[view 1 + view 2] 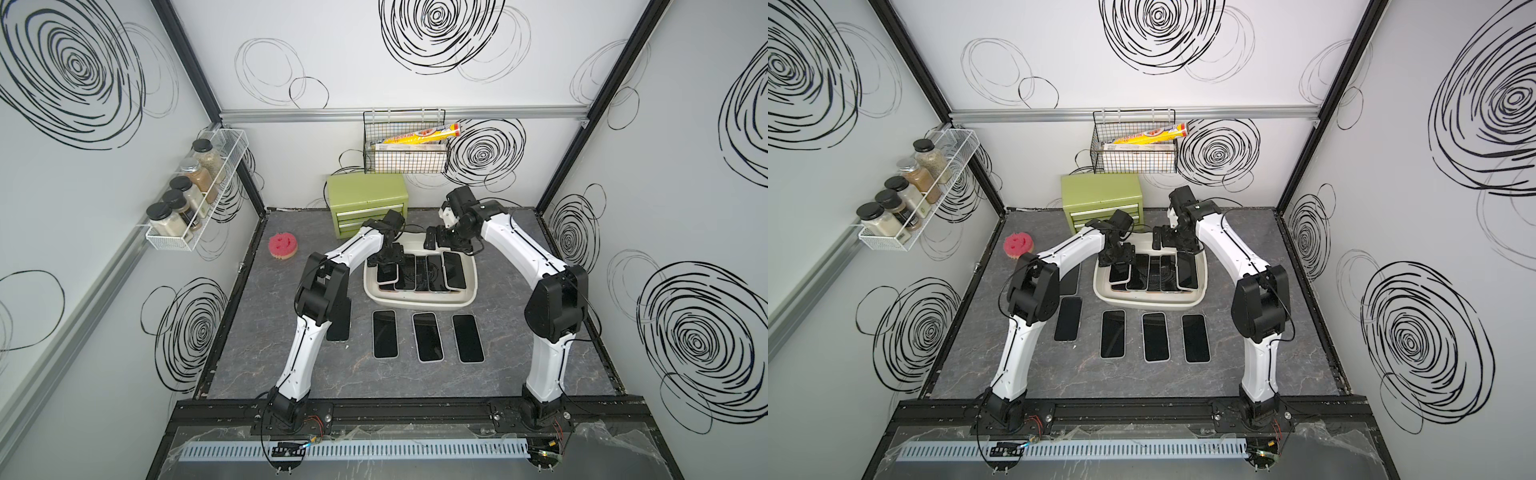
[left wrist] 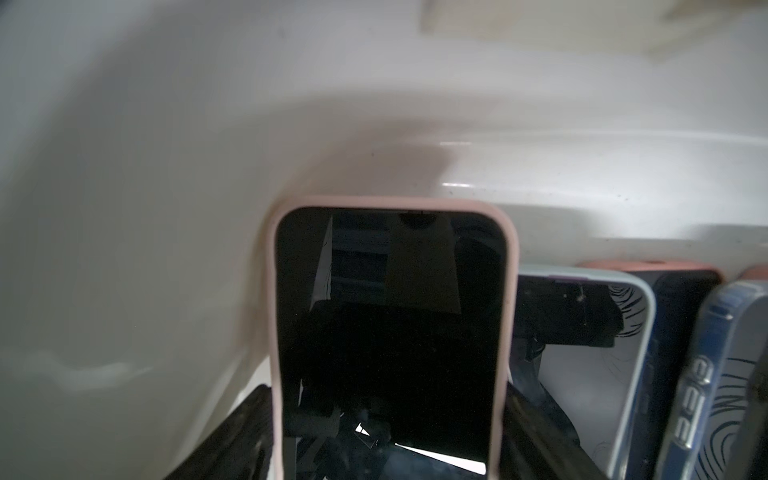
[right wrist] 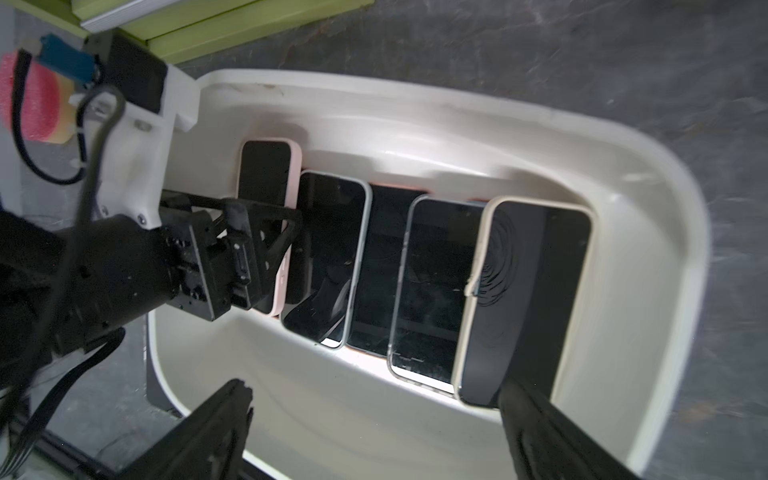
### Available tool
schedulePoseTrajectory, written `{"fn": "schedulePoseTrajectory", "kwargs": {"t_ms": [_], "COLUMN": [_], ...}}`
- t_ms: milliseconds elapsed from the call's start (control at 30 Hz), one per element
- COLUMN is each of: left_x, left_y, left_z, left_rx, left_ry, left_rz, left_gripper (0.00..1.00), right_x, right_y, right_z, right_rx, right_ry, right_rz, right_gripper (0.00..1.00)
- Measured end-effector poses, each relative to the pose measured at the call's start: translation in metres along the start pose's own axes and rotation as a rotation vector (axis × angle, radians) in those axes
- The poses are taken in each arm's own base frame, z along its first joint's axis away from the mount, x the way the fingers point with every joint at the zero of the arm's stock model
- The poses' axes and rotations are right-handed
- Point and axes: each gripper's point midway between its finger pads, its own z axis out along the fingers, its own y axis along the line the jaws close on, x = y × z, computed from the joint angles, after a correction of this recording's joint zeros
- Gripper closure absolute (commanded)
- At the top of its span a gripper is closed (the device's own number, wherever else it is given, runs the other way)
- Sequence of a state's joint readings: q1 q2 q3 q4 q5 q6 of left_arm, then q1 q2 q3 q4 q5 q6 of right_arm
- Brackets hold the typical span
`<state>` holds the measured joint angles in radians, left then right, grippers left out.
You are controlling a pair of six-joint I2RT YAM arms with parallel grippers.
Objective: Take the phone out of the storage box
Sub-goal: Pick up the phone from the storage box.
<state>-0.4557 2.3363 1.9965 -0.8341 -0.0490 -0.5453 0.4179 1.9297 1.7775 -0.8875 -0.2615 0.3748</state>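
Even bright light, soft blurred wrist views

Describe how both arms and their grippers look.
Both the left arm and right arm have smooth white link shells with bulky black joint housings and thin black cables alongside. The left gripper and right gripper are black, with ridged tapering fingers. White camera mounts sit at the wrists.
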Motion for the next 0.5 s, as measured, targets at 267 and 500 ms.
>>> {"fn": "schedulePoseTrajectory", "kwargs": {"t_ms": [267, 500], "left_x": [-0.015, -0.027], "left_y": [0.0, -0.01], "left_z": [-0.029, -0.064], "left_rx": [0.021, 0.082], "left_ry": [-0.042, -0.087], "left_rz": [-0.011, -0.015], "left_gripper": [0.57, 0.58], "right_x": [0.054, 0.051], "right_y": [0.035, 0.058], "right_z": [-0.002, 0.009], "right_rx": [-0.351, -0.563], "right_ry": [0.02, -0.002], "right_rz": [0.096, 0.134], "right_gripper": [0.03, 0.08]}}
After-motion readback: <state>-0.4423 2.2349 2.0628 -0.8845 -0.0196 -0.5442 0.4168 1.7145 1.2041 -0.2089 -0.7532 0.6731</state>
